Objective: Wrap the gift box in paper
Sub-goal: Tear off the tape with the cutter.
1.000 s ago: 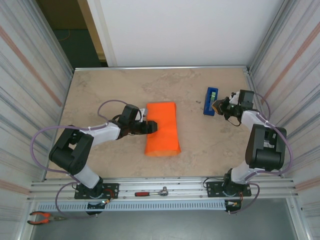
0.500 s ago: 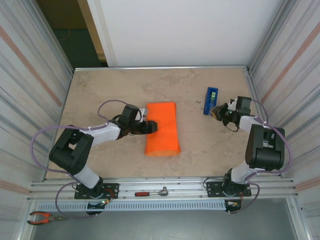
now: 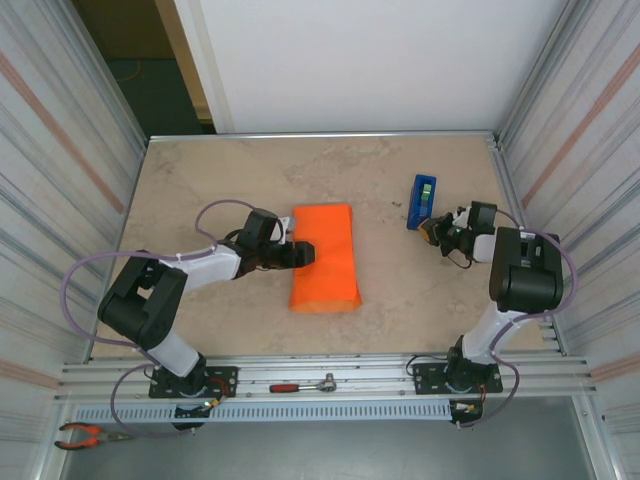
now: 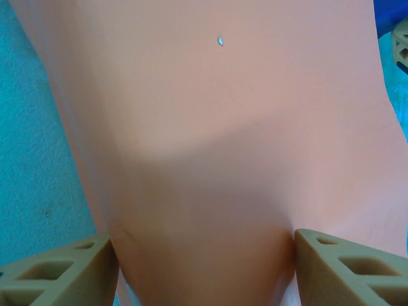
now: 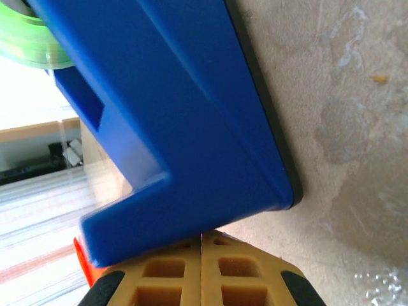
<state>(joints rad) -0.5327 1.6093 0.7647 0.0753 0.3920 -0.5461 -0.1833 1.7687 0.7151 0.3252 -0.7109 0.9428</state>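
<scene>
Now: orange bundle mid-table, left arm on it, right arm at the dispenser

You have the paper (image 3: 325,258) folded into a raised oblong bundle near the middle of the table (image 3: 220,190), long side running from near edge to far edge. Whatever is inside it is covered.

Your left gripper (image 3: 302,252) reaches in over the bundle's left long edge. In the left wrist view its fingers (image 4: 64,268) stand apart, with the orange sheet filling the gap and meeting both inner faces: a grip on the paper.

Well apart, toward the right edge, the blue tape dispenser (image 3: 423,200) stands with a green tape roll (image 5: 25,38) at its far end. Your right gripper (image 3: 432,228) sits at the dispenser's near end, fingertips pressed together, holding the end of the tape. From the right wrist view they look right against the blue body (image 5: 185,127); you cannot tell whether they touch it.
</scene>
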